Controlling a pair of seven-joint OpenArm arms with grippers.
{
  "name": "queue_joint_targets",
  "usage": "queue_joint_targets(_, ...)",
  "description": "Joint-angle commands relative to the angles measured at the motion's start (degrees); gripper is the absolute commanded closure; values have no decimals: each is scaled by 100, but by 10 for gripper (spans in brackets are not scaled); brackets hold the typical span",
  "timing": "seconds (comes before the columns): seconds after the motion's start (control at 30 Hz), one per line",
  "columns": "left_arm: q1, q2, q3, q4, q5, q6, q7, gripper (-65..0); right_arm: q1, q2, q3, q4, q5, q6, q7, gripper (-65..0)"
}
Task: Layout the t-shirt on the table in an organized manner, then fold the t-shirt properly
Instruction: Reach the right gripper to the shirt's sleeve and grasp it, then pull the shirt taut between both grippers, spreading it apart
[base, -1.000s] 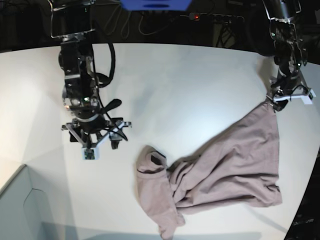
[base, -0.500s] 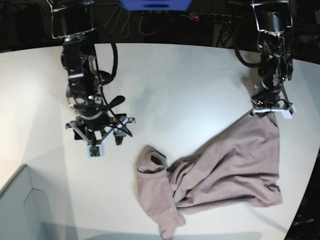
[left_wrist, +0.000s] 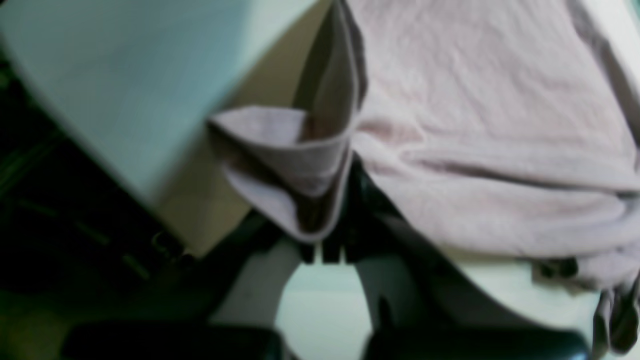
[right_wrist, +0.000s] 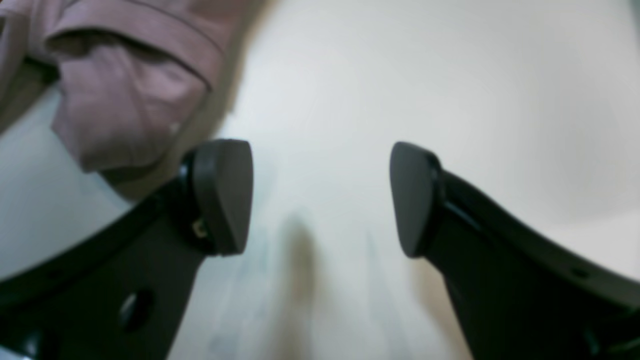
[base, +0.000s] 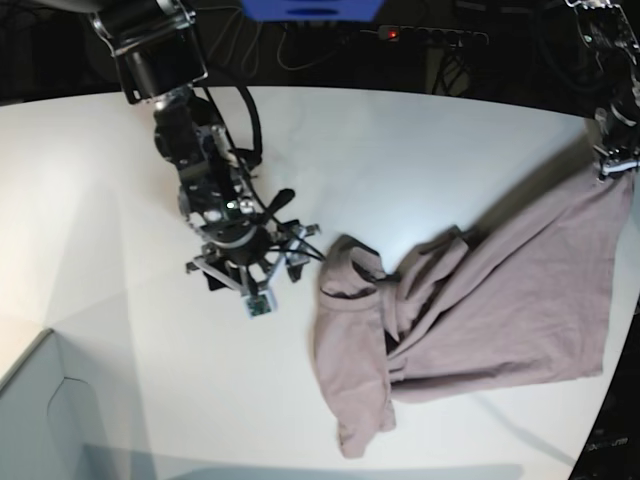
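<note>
The mauve t-shirt (base: 480, 300) lies rumpled on the white table (base: 400, 150), its neckline (base: 350, 270) toward the middle. My left gripper (base: 618, 168) at the far right edge is shut on a corner of the t-shirt and holds it raised, so the cloth stretches up to it. In the left wrist view the fingers (left_wrist: 325, 245) pinch a folded hem, and the t-shirt (left_wrist: 475, 125) spreads beyond. My right gripper (base: 250, 268) hovers open just left of the neckline. Its pads (right_wrist: 222, 195) stand wide apart over the bare table (right_wrist: 400, 75), with the t-shirt (right_wrist: 125, 100) at the upper left.
A pale grey box corner (base: 40, 410) sits at the front left. The table's curved edge (base: 600, 420) runs close to the shirt on the right. Cables and a power strip (base: 430, 35) lie in the dark behind the table.
The left gripper shut on the shirt's corner and pulled it back and to the right, dragging the shirt along. The right arm moved right, toward the neckline, still open.
</note>
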Motion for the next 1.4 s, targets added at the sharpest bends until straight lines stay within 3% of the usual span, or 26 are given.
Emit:
queue_joint_targets(0.0, -10, -70, -70, 63, -17, -23, 2, 0, 91, -38, -219, 180, 12, 1, 149, -440)
queue_joint_targets(0.1, 7, -52, -70, 63, -17, -23, -7, 0, -102, -55, -843, 356, 12, 1, 149, -440)
queue_joint_targets(0.2, 7, 80, -96, 98, -17, -23, -7, 0, -137, -275, -1186, 374, 12, 1, 149, -440)
queue_joint_targets(0.43, 254, 89, -114, 90, -17, -23, -34, 0, 293, -679, -1239, -435, 3, -16, 193, -439)
queue_joint_targets(0.73, 368, 80, -123, 133, -17, -23, -42, 0, 1181, -882, -1230, -2501, 12, -34, 1257, -433)
queue_joint_targets(0.83, 368, 80, -123, 133, -17, -23, -42, 0, 1199, -838, -1230, -2527, 12, -25, 1309, -335)
queue_joint_targets(0.97, 324, -61, -123, 125, -17, -23, -42, 0, 1164, -600, -870, -2229, 30, -25, 1283, 0)
queue_joint_targets(1.13, 174, -131, -386, 213, -17, -23, -7, 0, 557, -143, 141, -760, 30, 1, 949, 0)
queue_joint_targets(1.37, 16, -175, -501, 538, -17, -23, -7, 0, -287, 868, 449, 1226, 30, 10, 448, 0)
